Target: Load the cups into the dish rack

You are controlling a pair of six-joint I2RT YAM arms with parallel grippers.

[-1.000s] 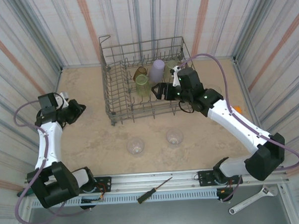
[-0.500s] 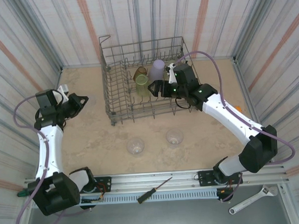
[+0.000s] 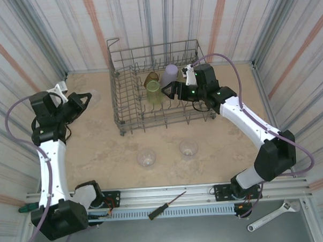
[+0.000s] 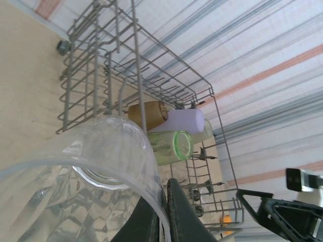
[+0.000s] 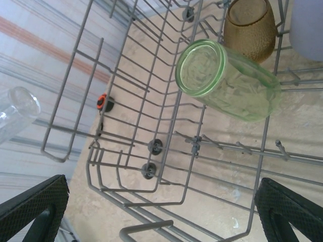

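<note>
My left gripper (image 3: 81, 100) hangs left of the dish rack (image 3: 130, 109), shut on the rim of a clear cup (image 3: 92, 95). In the left wrist view that cup (image 4: 75, 171) looms large, its wall pinched between the fingers (image 4: 179, 214). Inside the rack (image 4: 136, 65) lie an amber cup (image 3: 150, 78), a green cup (image 3: 154, 92) and a lilac cup (image 3: 170, 73). My right gripper (image 3: 169, 91) hovers open over the rack's middle, beside the green cup (image 5: 227, 80); its fingers (image 5: 35, 206) stand wide apart above the wires. Two clear cups (image 3: 146, 157) (image 3: 188, 147) stand on the table in front.
A small orange thing (image 3: 256, 117) lies on the table right of the rack. A screwdriver (image 3: 168, 205) and a wrench (image 3: 273, 215) rest on the near rail and ledge. Corrugated walls close in the table on three sides.
My left arm has lifted almost straight up with the clear cup. My right gripper has shifted a little back over the rack, still open.
</note>
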